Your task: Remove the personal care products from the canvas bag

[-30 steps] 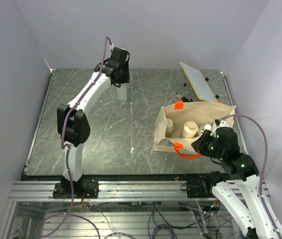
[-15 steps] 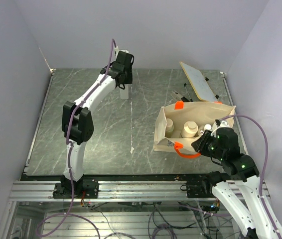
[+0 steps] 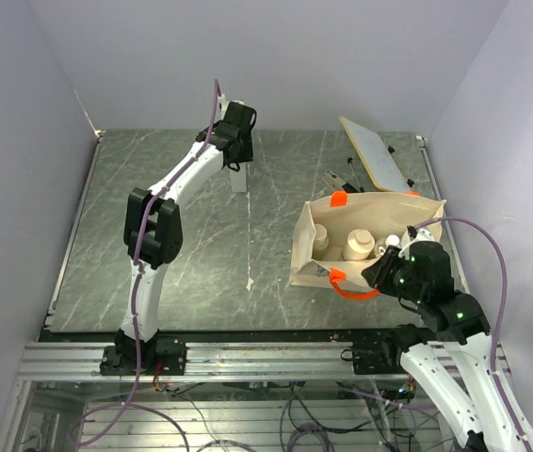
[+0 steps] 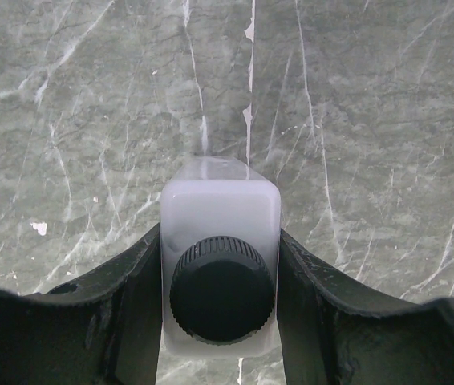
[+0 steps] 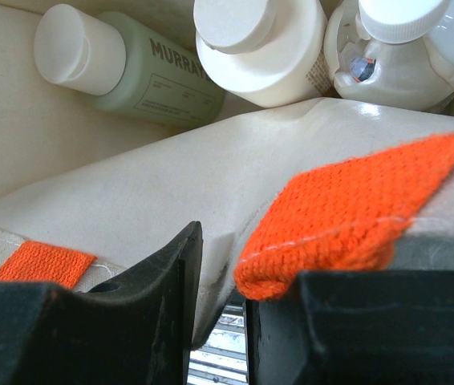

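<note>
The canvas bag (image 3: 310, 266) stands open at the right of the table. Inside it lie an olive-green bottle (image 5: 143, 76), a cream round bottle (image 5: 259, 48) and a white bottle (image 5: 395, 48); they also show from above, the green bottle (image 3: 321, 239) to the left of the cream one (image 3: 358, 245). My right gripper (image 5: 223, 265) is part open at the bag's near rim (image 5: 131, 192) beside an orange handle patch (image 5: 347, 204). My left gripper (image 4: 220, 265) is shut on a white rectangular bottle with a black cap (image 4: 220, 208), upright at the far middle of the table (image 3: 238, 177).
A flat tan board (image 3: 375, 153) leans at the back right. Small dark items (image 3: 342, 179) lie between it and the bag. White walls close in the table on three sides.
My left arm has moved a little down and to the right, with the white bottle in its fingers. The right arm and the bag have not moved.
</note>
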Controlling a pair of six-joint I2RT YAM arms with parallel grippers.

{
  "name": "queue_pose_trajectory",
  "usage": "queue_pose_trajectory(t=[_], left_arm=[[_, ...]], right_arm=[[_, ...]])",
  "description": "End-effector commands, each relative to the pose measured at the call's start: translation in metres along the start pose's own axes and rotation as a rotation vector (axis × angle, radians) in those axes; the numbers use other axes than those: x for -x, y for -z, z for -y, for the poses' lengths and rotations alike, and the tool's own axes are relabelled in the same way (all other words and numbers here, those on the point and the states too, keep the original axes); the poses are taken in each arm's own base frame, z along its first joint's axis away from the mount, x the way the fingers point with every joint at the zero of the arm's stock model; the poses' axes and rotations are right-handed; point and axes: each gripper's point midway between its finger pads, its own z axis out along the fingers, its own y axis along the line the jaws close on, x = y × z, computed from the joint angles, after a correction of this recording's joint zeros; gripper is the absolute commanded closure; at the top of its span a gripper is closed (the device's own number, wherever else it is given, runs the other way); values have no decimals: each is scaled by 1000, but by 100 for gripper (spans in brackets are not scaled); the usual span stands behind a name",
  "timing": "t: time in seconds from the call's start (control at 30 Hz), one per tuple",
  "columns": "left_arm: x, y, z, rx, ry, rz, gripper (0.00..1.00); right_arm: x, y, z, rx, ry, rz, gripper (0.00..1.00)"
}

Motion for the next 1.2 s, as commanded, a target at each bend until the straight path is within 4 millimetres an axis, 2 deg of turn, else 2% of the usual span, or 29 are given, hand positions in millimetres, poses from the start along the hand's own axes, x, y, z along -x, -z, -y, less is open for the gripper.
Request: queue_pose_trajectory(t=[0.0, 0.03, 0.07, 0.1, 0.17, 0.3, 0.33, 0.47, 0.53, 0.63, 0.77, 0.97, 1.1, 1.17], left_arm=[[54, 17, 20, -61, 76, 166, 93], [53, 16, 20, -59, 73, 163, 92], [52, 16, 20, -56, 70, 157, 85], [52, 17, 19, -52, 66, 152, 75], [54, 20, 16, -32, 64, 143, 47], [63, 36, 13, -23, 51, 137, 13], [68, 43, 13, -30, 54, 142, 9], [77, 76, 10, -56, 67, 147, 7], [73, 97, 8, -81, 83, 127, 8], [49, 130, 12, -130, 76, 78, 8], [12, 183, 35, -213, 46, 33, 10], [-34, 269, 97, -370, 26, 46, 13], [-64, 310, 145, -447, -67, 70, 16], [-80, 323, 166, -465, -140, 82, 19]], right_arm=[[3, -1, -4, 23, 9, 16, 75], [3, -1, -4, 23, 9, 14, 75], [3, -1, -4, 23, 9, 13, 75], [3, -1, -4, 24, 9, 15, 75], [3, -1, -4, 24, 9, 15, 75], [3, -1, -4, 25, 10, 15, 75], [3, -1, -4, 25, 10, 16, 75], [3, -1, -5, 33, 18, 14, 74], [1, -2, -8, 52, 37, 2, 74], [2, 1, -11, 66, 49, 2, 74], [2, 1, -12, 75, 56, 3, 73], [0, -3, -12, 74, 60, -15, 73], [-1, -2, -15, 90, 69, -19, 74], [-1, -1, -15, 97, 71, -14, 74]])
